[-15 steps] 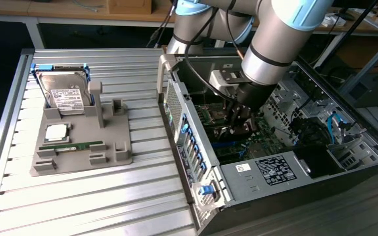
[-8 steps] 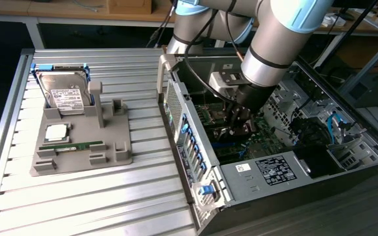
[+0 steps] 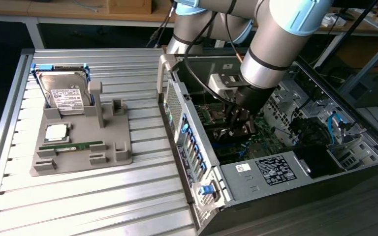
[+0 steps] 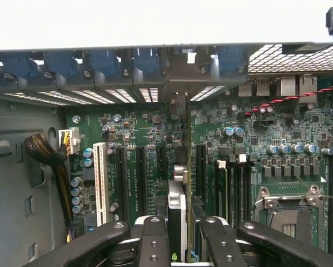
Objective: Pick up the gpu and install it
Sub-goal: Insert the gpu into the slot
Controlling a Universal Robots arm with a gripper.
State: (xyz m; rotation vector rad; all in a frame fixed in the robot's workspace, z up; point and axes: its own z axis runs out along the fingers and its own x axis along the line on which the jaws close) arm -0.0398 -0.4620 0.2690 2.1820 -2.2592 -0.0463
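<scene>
Tool holds gpu inside open computer case

The tool (image 4: 180, 236) pinches the gpu (image 4: 177, 183) edge-on between its fingers, upright over the green motherboard (image 4: 144, 161) among the expansion slots, with the card's far end toward the case's (image 3: 255, 172) slotted wall.

The room is bright. Light falls from above on the ribbed metal desk (image 3: 77, 191), and its slats shine with pale glare. The open computer case (image 3: 274, 147) is darker inside, with deep shadow near its floor. The robot arm (image 3: 274, 44) has soft bright spots on its round grey skin. In the wrist view, a wide strip (image 4: 155, 22) along one edge is washed out to plain white. The green board (image 4: 149, 161) is lit evenly and looks sharp. The black tool (image 4: 180, 242) close to the camera looks a little soft.
</scene>
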